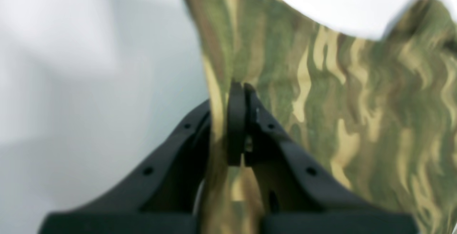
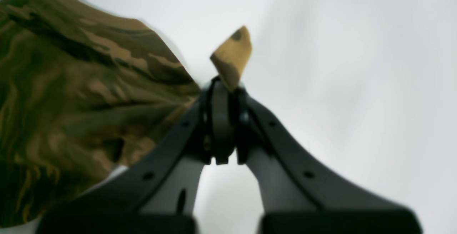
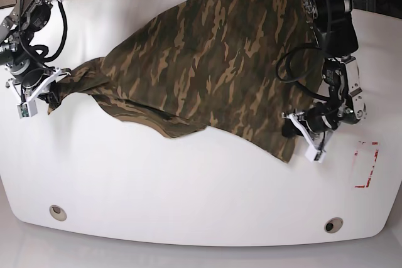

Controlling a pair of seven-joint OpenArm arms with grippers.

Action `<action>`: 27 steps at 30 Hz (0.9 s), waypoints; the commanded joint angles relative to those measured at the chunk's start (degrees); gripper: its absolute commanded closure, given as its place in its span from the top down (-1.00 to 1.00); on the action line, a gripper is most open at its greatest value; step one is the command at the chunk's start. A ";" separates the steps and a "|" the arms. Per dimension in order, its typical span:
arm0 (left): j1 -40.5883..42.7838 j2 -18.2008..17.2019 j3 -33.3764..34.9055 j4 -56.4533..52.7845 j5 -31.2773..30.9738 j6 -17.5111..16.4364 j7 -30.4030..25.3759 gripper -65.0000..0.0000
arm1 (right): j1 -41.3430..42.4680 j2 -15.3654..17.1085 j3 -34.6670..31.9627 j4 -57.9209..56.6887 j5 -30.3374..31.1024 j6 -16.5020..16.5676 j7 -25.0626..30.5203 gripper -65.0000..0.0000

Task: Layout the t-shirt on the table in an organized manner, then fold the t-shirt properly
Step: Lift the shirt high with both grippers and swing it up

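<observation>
The camouflage t-shirt lies spread and rumpled across the far half of the white table. In the base view my left gripper is at the shirt's right edge, shut on the cloth. The left wrist view shows its black fingers pinching a fold of the t-shirt. My right gripper is at the shirt's left tip, shut on it. In the right wrist view a small tan corner sticks out past the closed fingers, and the t-shirt trails off to the left.
A red-and-white tape mark lies on the table near my left arm. Two round grommet holes sit near the front edge. Cables and equipment crowd the space behind the table's far edge.
</observation>
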 commanded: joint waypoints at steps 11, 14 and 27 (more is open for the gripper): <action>-6.10 -0.65 -5.07 15.65 -0.90 -0.54 5.69 -1.00 | 4.99 1.65 0.29 0.98 0.65 -0.07 1.61 -1.00; -7.77 -0.65 -6.12 18.64 -0.99 -0.63 8.24 -1.00 | 6.66 1.74 0.29 0.98 0.65 -0.07 1.61 -1.00; -15.24 -1.88 -7.36 29.98 -0.99 -3.18 15.45 -1.00 | 15.54 3.85 0.29 -1.83 0.57 -0.07 1.61 -1.00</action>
